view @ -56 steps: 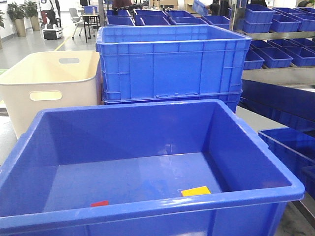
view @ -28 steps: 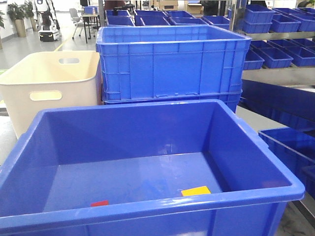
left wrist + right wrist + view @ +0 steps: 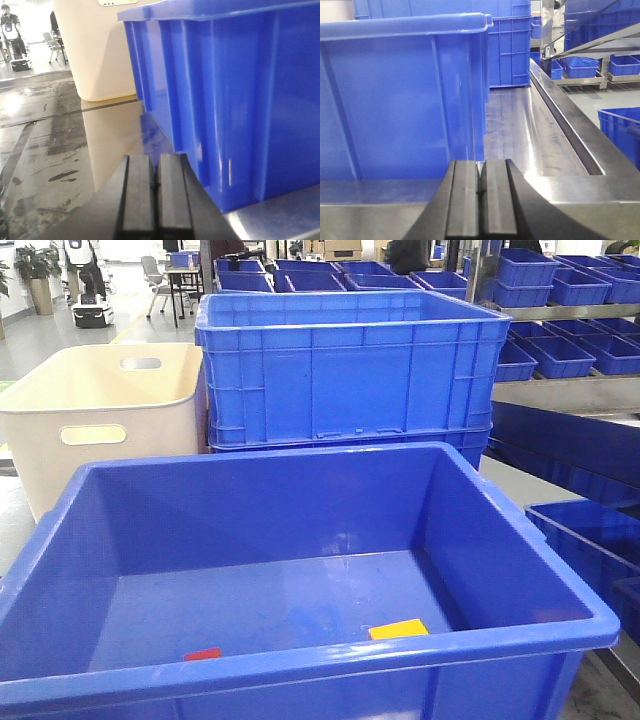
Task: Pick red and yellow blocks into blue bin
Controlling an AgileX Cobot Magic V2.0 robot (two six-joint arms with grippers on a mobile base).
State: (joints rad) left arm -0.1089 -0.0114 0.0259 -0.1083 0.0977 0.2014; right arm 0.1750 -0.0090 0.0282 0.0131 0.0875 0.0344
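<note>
Blue plastic formed the bin (image 3: 480,540); no legible writing appeared on it. The yellow block (image 3: 398,629) and red block (image 3: 202,653) lay on its floor near the front wall, well apart, partly cut off by the rim. The left gripper (image 3: 155,187) and right gripper (image 3: 481,190) sat outside the bin walls, jaws pressed together, holding nothing. A cream tub (image 3: 100,410) and ribbed crate (image 3: 350,370) stood behind.
</note>
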